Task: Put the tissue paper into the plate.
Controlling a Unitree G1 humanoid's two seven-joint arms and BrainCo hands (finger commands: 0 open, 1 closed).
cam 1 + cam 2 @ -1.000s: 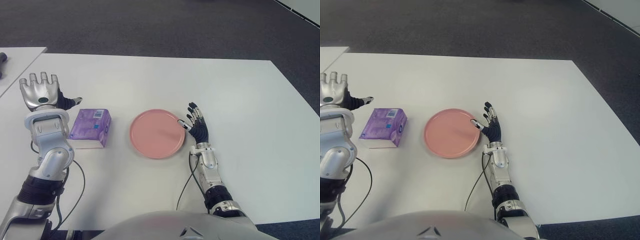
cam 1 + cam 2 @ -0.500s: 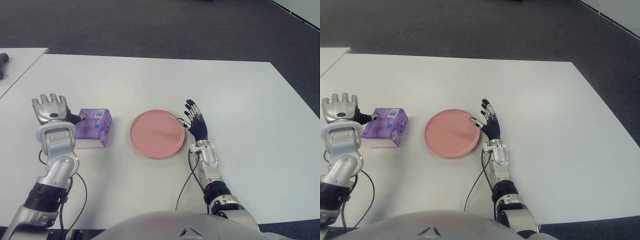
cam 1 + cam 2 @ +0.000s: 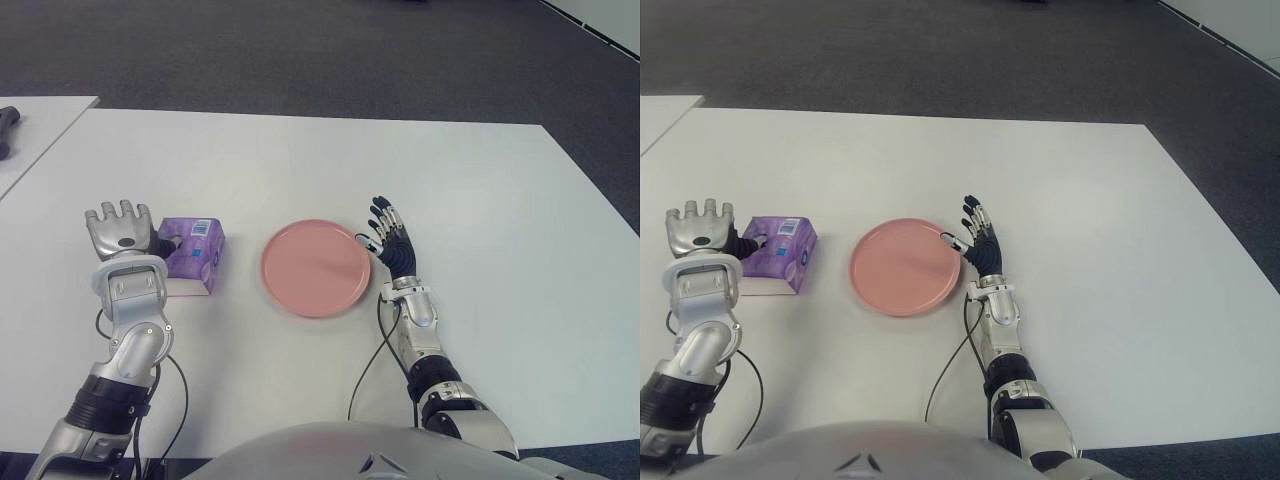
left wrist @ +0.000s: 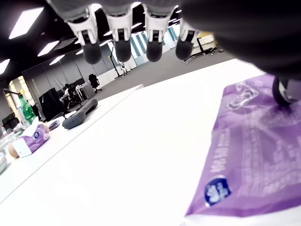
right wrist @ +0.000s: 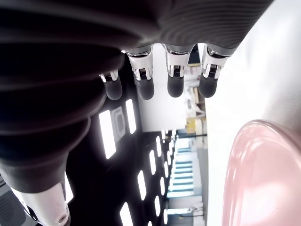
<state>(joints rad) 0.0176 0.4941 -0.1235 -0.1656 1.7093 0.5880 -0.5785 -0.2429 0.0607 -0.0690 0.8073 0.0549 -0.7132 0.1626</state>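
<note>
Tissue pack (image 3: pixel 193 254) is lying flat on the white table (image 3: pixel 480 200), just left of the pink plate (image 3: pixel 316 268), apart from it, not yet in it. Plate is sitting empty between the two hands, so the pack needs only a short carry rightward.

Left hand (image 3: pixel 122 232) is hovering at the pack's left edge, palm facing the table. Four fingers (image 4: pixel 117 42) are spread and extended above the table, closing on nothing. The thumb tip is touching or nearly touching the pack's purple top near its far corner in the left wrist view; contact looks likely but no grasp is made. Reads as a set-up for a side grab: thumb over the top, fingers to wrap the outer side.

Forearm is running up from the robot's body, wrist bent upright.

Right hand (image 3: pixel 390 243) is showing just beside the plate's right rim, fingers spread and straight, holding nothing; whether it is touching the rim, cannot tell. Probably idle, or placed to steady the plate.
</note>
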